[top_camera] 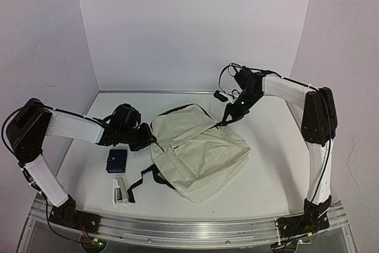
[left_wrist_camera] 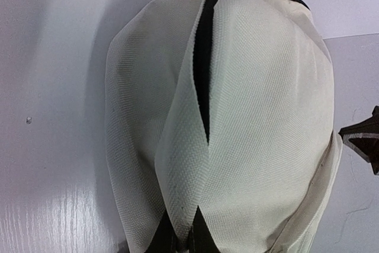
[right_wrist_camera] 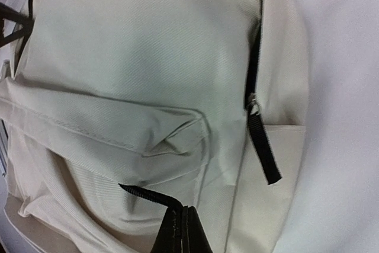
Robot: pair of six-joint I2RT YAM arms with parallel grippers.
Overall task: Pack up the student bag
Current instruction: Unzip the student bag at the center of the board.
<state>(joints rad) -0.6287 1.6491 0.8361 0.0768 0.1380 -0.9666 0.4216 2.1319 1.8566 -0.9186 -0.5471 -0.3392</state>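
The student bag (top_camera: 198,152), cream fabric with black zipper lines, lies flat in the middle of the table. My left gripper (top_camera: 148,141) is at its left edge. In the left wrist view this gripper (left_wrist_camera: 185,236) is shut on a pinched fold of the bag's cream fabric (left_wrist_camera: 183,164) beside a partly open black zipper. My right gripper (top_camera: 228,117) is at the bag's far right corner. In the right wrist view it (right_wrist_camera: 185,214) is shut on a thin black zipper pull tab (right_wrist_camera: 148,195) of the front pocket. A second pull tab (right_wrist_camera: 263,149) hangs free on the main zipper.
A dark blue wallet-like item (top_camera: 116,160) and a white stapler (top_camera: 121,190) lie left of the bag, near its black straps (top_camera: 145,179). White walls close in the back and sides.
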